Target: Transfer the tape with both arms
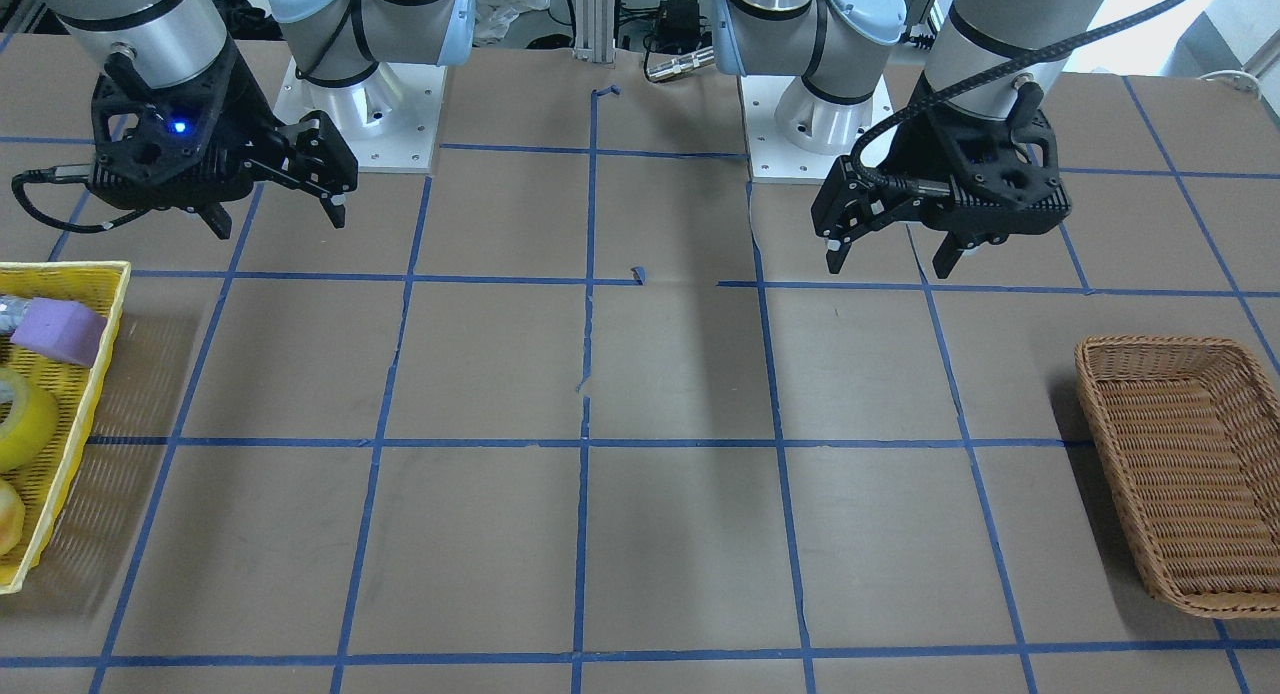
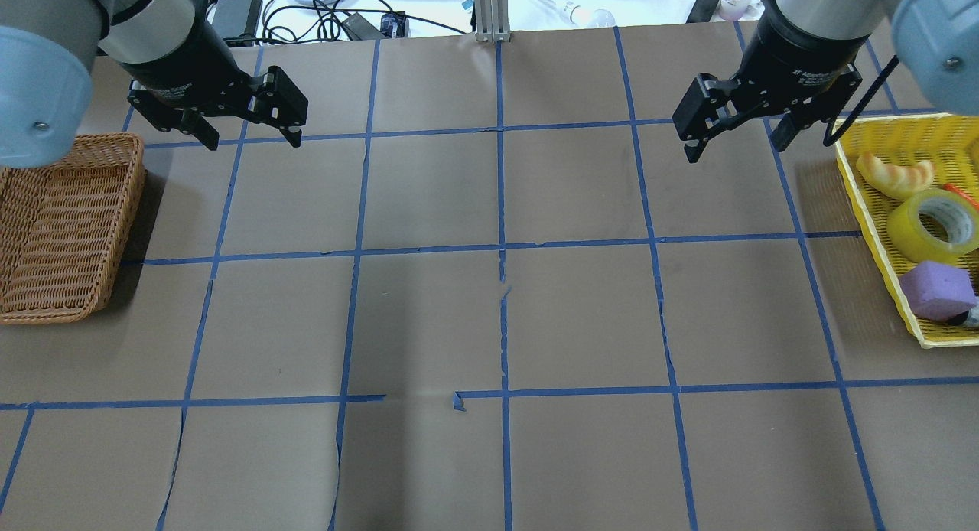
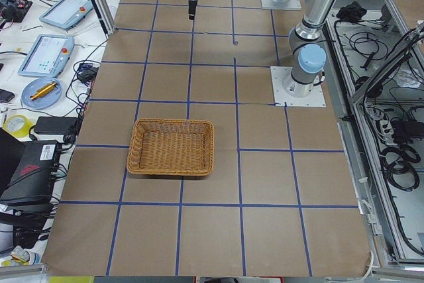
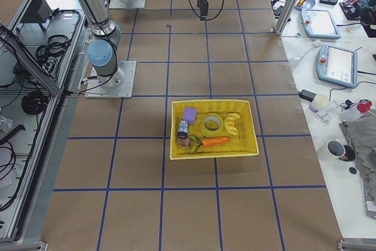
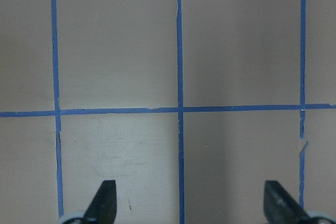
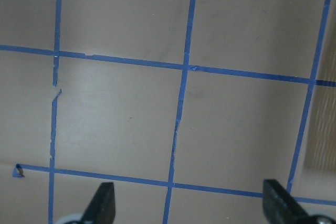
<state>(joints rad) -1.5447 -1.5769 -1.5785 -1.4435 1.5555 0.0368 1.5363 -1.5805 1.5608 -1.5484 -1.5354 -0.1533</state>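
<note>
Haven't grabbed anything yet: my right end effector [image 2: 734,148] and left end effector [image 2: 252,141] both hover wide open and empty over the bench [image 2: 497,317]. The tape [image 2: 935,225] sits in the yellow basket [image 2: 874,232], about 4 o'clock from my right one seen from overhead. I reckon next is swinging over and dropping onto the roll.

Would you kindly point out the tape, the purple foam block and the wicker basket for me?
tape [image 2: 912,239]: overhead view, yellow outer wall.
purple foam block [image 2: 937,288]: overhead view, top face.
wicker basket [image 2: 61,225]: overhead view, bare woven floor.
</note>
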